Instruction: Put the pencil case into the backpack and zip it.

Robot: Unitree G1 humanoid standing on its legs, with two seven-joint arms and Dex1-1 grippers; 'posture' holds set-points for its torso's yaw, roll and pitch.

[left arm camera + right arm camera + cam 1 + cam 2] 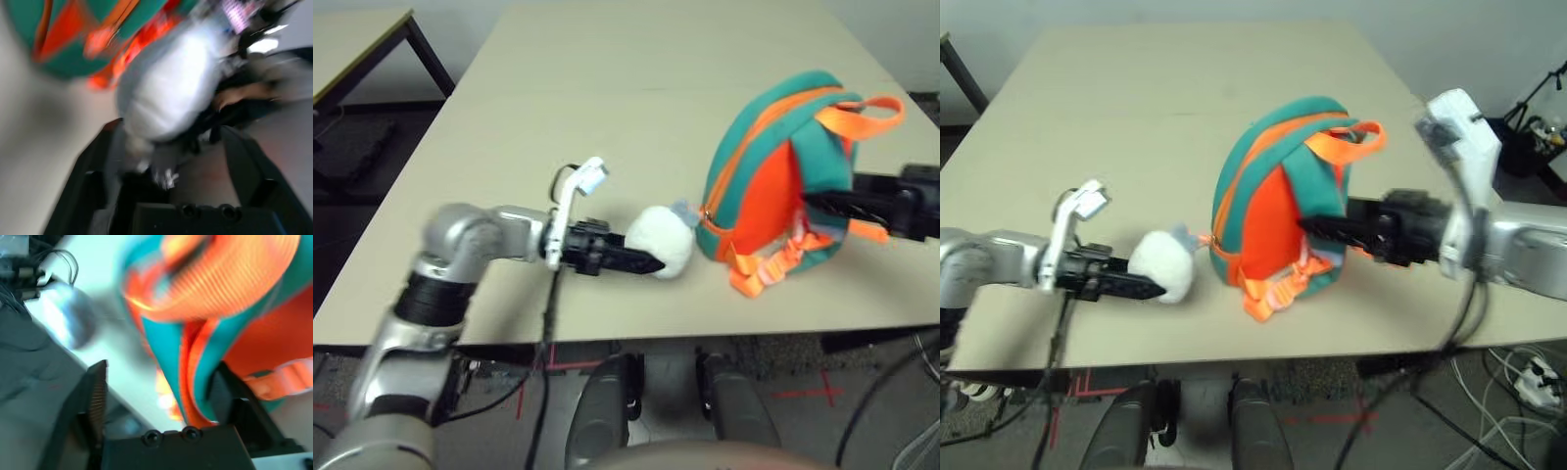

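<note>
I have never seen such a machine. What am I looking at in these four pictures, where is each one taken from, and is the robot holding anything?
This is a humanoid robot with two silver arms, standing at a beige table. Two pictures come from cameras in its head, looking down at the table. The other two come from a camera on each wrist, looking along that arm's two black fingers.

On the table stands a small orange and teal backpack, upright, with a grey plush charm lying beside it. The left gripper is at the charm. In the left wrist view its fingers stand apart with the charm between them, so it is open. The right gripper is at the backpack's strap side; its fingers stand apart too. Neither seems to grip anything firmly.
</note>
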